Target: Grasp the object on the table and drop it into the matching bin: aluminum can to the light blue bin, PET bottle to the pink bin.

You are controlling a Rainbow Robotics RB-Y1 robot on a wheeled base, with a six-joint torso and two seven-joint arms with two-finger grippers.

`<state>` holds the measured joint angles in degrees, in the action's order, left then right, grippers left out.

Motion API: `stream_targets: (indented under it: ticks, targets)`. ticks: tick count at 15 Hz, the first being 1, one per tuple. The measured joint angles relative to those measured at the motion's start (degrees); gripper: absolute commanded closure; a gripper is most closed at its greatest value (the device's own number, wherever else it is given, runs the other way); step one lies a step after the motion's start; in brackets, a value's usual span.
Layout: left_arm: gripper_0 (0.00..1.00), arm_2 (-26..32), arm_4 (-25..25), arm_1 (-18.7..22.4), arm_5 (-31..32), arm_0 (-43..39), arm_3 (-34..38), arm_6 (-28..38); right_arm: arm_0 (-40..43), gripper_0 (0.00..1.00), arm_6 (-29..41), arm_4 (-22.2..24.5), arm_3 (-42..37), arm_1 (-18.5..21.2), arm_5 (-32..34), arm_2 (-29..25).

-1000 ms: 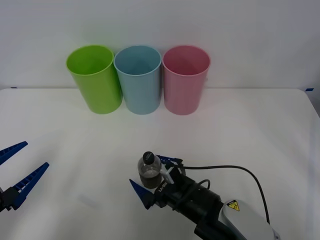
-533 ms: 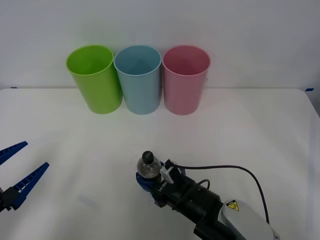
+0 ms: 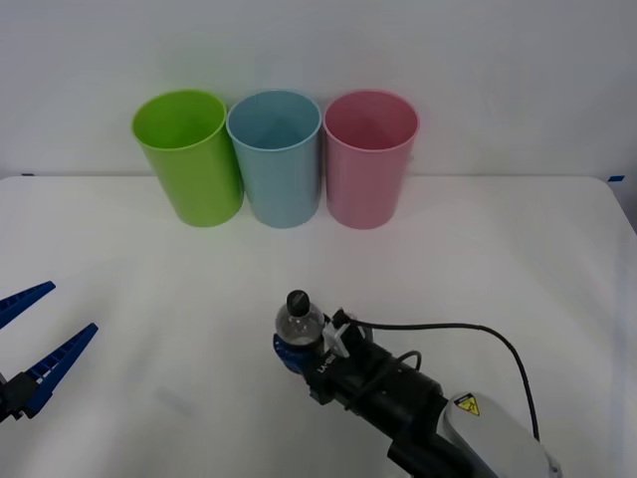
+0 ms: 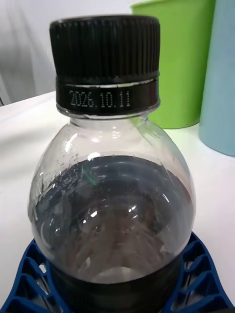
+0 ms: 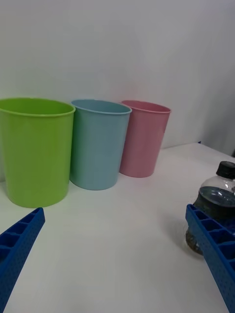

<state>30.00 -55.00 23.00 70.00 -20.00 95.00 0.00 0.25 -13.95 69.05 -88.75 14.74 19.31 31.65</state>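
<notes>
The bottle (image 3: 298, 321) stands upright on the white table (image 3: 518, 259), near the front and well apart from the three bins lined up along the back edge. The right gripper (image 3: 296, 351) is clenched around its dark lower body, blue fingers (image 4: 34, 274) pressed against both sides low down, which leaves the clear shoulder and black cap free and probably keeps the hold steady for lifting. Being plastic, the bottle belongs in the pink bin (image 3: 369, 157), the rightmost of the row, touching the light blue bin (image 3: 275, 156), with a lime green bin (image 3: 189, 154) on the far side. The left gripper (image 3: 30, 349) waits at the table's left edge, jaws spread and empty. The only legible writing is a date on the ring under the cap, 2026.10.11.
</notes>
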Motion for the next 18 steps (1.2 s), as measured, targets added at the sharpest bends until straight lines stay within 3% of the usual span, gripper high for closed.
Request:
stream_targets:
  ticks: [10, 18]
  targets:
    - [0.00, 0.00, 0.00, 0.00, 0.00, 0.00, 0.00, 0.00, 0.09, 1.00, 3.99, -4.55, -13.28, 9.51, -3.31, -4.59]
    - [0.00, 0.00, 0.00, 0.00, 0.00, 0.00, 0.00, 0.00, -0.03, 1.00, 20.12, -4.55, -22.94, 18.30, -2.23, -11.27]
